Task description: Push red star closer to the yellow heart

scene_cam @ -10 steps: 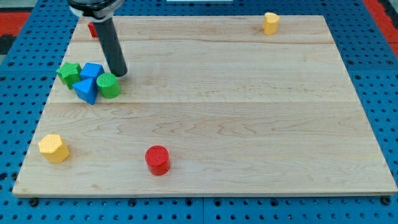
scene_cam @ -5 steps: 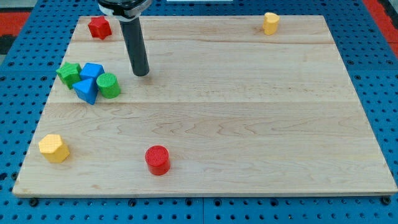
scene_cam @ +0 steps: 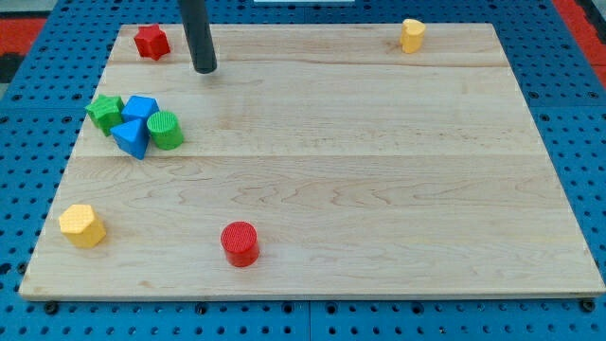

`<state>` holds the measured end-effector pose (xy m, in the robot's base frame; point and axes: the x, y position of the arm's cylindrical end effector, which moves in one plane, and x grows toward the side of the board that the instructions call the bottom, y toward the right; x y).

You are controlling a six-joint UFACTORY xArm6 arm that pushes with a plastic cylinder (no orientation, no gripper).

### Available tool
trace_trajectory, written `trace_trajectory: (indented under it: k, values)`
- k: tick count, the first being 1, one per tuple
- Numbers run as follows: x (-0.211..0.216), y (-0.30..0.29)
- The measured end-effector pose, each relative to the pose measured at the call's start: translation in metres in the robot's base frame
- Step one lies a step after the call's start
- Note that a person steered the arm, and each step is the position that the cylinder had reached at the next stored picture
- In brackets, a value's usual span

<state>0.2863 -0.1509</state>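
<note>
The red star [scene_cam: 151,42] lies at the board's top left corner. The yellow heart [scene_cam: 412,34] lies near the top edge, toward the view's right. My tip [scene_cam: 204,68] rests on the board a short way to the right of and slightly below the red star, not touching it. The yellow heart is far to the right of both.
A green star [scene_cam: 104,111], a blue block [scene_cam: 142,108], a blue triangle [scene_cam: 131,136] and a green cylinder [scene_cam: 166,130] cluster at the left. A yellow hexagon [scene_cam: 82,225] sits bottom left. A red cylinder [scene_cam: 240,243] sits near the bottom edge.
My tip has moved up the view and slightly right, from beside the green cylinder to near the red star. No block has moved.
</note>
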Motion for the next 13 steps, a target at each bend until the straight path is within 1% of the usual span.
trace_trajectory:
  k: [1,2,3,4,5,6,7,8,10,11,12,13]
  values:
    - [0.015,-0.046]
    - [-0.009,-0.106]
    - [-0.046,-0.138]
    - [-0.045,-0.068]
    - [-0.040,0.048]
    - [-0.031,0.016]
    - [-0.045,0.017]
    - [-0.070,0.042]
    - [-0.083,0.045]
    - [-0.077,0.144]
    - [-0.062,0.231]
    - [-0.019,0.230]
